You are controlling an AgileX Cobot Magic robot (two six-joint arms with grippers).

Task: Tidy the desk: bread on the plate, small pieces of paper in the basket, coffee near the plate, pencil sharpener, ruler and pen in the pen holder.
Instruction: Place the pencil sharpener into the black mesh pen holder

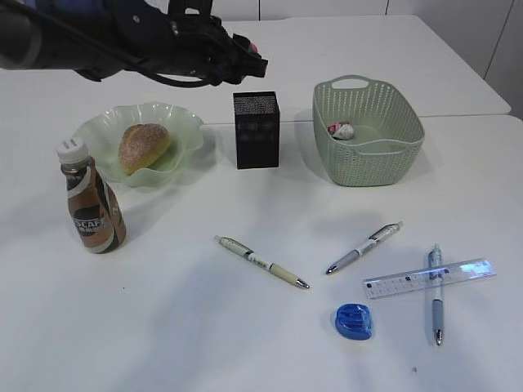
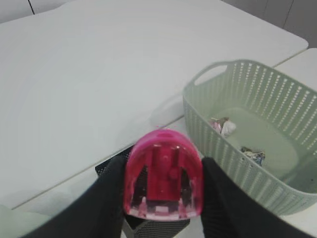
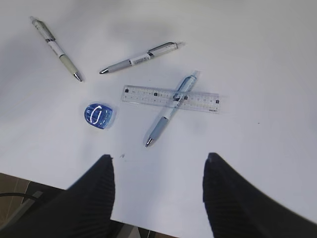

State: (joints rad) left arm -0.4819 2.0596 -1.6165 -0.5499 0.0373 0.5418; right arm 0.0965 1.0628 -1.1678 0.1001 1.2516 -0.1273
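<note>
I see the desk [image 1: 163, 327], a wide plain white tabletop. At far right stands the basket [image 1: 369, 135], sage green with perforated sides, and small crumpled pieces of paper [image 1: 341, 130] lie on its floor. At far left sits the plate [image 1: 184, 131], a pale green dish with a wavy rim, and the bread [image 1: 144, 146], a sugar-dusted golden bun, rests in it. Just near-left of the plate the coffee [image 1: 90, 198] stands upright, a brown bottle with a white cap. Between plate and basket stands the pen holder [image 1: 256, 129], a black mesh box.

My left gripper [image 2: 162, 186] hangs above the pen holder, its two black fingers clamped on a pink pencil sharpener [image 2: 163, 174]. My right gripper [image 3: 157, 193] hangs over the near right edge of the desk, fingers spread apart with nothing between them.

On the near right of the desk lies the ruler [image 3: 171, 98], clear and flat, with a blue pen [image 3: 171, 109] lying across it. Left of them a grey pen [image 3: 138, 58] and a beige pen [image 3: 55, 48] lie apart on the bare top. A blue pencil sharpener [image 3: 100, 116] sits just near-left of the ruler.
</note>
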